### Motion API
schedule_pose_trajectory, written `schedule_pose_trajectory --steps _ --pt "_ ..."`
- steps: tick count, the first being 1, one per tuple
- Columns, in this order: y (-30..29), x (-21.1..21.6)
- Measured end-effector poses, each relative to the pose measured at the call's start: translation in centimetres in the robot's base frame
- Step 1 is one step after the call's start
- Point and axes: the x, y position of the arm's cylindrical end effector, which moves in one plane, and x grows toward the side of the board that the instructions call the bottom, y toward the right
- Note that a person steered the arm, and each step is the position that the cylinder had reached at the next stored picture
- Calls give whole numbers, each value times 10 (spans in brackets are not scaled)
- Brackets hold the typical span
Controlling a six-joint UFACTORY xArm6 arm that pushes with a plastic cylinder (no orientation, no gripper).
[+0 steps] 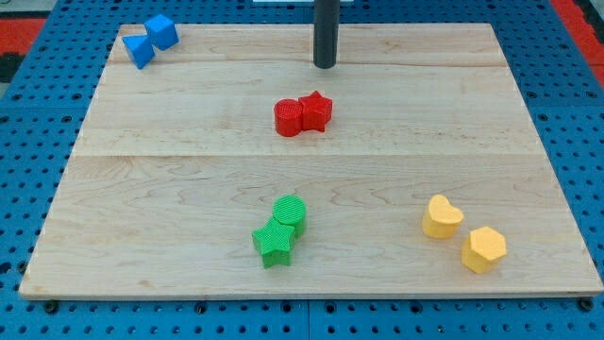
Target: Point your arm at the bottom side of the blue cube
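- Standing at upper centre of the frame: my tip (325,66), the lower end of a dark upright rod, resting on the wooden board (189,179) near its top edge. The rod carries no pincer, so there is nothing to report as spread or pressed together.
- Blue cube (161,31): upper left corner of the board, well apart from my tip. Touching it on the lower left is a blue triangular block (138,50).
- Red cylinder (288,117) and red star (316,110): touching pair, just below my tip, at centre of the board.
- Green cylinder (290,212) and green star (274,243): touching pair, lower centre.
- Yellow heart-like block (441,216) and yellow hexagonal block (483,249): lower right, near each other, close to the right edge.
- Bare wood lies between my tip and the blue pair along the top strip of the board; no block stands in that stretch.
- Surround: blue pegboard (38,142) on all sides of the board.
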Motion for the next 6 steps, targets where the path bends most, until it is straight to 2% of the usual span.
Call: schedule_pose_trajectory --steps 1,4,5,6 --pt "-33 -47" --pt "-98 -65" --pt "-107 -20" --pt "-157 54"
